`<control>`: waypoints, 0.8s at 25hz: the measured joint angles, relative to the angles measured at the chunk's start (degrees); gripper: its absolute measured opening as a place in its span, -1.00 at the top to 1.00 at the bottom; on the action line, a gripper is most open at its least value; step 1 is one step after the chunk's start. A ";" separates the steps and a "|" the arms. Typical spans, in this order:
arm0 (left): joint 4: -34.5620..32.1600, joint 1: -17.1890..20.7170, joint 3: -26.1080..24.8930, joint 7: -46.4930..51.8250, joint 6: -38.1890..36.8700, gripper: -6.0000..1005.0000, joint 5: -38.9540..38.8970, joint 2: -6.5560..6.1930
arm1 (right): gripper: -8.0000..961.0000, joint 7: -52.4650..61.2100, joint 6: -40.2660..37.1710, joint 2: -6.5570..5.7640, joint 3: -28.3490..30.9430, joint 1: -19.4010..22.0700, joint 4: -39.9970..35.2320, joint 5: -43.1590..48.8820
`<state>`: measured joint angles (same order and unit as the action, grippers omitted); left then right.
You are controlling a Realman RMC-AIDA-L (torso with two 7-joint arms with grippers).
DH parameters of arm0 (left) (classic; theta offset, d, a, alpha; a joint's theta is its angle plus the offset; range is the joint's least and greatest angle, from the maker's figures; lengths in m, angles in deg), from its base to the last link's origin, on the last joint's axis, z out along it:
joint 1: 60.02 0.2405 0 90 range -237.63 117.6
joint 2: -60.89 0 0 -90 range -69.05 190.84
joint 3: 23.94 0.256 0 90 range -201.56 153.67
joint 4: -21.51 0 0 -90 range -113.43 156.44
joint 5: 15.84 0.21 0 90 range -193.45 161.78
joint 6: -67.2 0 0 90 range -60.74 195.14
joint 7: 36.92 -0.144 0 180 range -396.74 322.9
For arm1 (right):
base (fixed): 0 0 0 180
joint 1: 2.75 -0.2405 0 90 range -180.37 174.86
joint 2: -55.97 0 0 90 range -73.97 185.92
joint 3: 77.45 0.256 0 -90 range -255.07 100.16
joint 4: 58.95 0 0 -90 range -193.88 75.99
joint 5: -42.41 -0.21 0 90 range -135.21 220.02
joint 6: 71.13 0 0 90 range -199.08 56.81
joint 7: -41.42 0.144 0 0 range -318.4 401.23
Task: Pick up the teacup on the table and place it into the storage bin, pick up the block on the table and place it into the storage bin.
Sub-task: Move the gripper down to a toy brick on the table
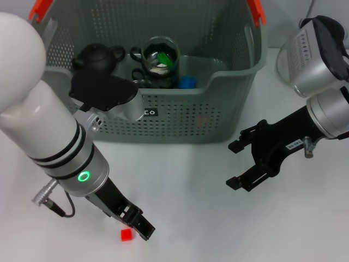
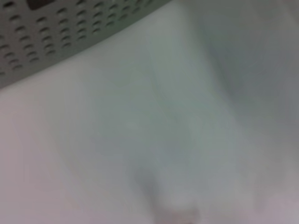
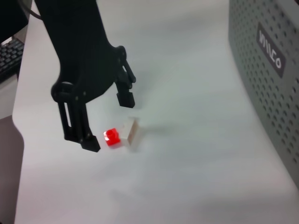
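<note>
The small red block [image 1: 126, 234] lies on the white table near the front edge. My left gripper [image 1: 139, 224] is down beside it. In the right wrist view the left gripper [image 3: 108, 122] is open, and the red block [image 3: 112, 136] lies right by one of its fingertips, touching a pale translucent piece [image 3: 131, 133]. The storage bin [image 1: 218, 103] stands at the back. A glass teacup [image 1: 161, 56] with something green in it sits inside. My right gripper [image 1: 234, 164] hovers open and empty over the table to the right of the bin's front.
Inside the bin there are also a black teapot [image 1: 98, 57] and a small blue item [image 1: 187, 82]. The left wrist view shows only bare table and the bin's perforated wall [image 2: 46, 32]. A keyboard [image 3: 11, 56] lies beyond the table edge.
</note>
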<state>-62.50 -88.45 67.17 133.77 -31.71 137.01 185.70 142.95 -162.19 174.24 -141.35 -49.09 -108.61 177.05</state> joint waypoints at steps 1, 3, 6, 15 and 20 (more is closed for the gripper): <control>0.33 -0.03 0.03 0.00 0.25 -0.93 0.00 0.00 | -0.96 -0.08 -0.03 0.05 -0.17 -0.15 0.08 0.01; 0.53 -0.06 0.03 0.01 0.68 -0.93 0.03 0.00 | -0.96 -0.13 -0.02 0.15 -0.61 -0.35 0.10 0.00; 0.61 -0.06 0.03 0.03 1.47 -0.92 0.22 0.00 | -0.96 -0.13 0.08 0.25 -1.07 -0.58 -0.09 0.00; 1.82 -0.51 2.01 0.08 3.17 -0.92 3.70 0.00 | -0.96 -0.12 0.48 0.30 -1.14 -0.95 0.15 0.00; 2.05 -1.10 4.21 0.09 3.81 -0.92 5.23 0.00 | -0.96 -0.11 0.82 0.30 -1.15 -0.95 0.18 0.00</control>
<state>-60.45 -89.55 71.37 133.85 -27.90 142.25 185.70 142.84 -161.37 174.54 -142.49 -50.04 -108.43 177.05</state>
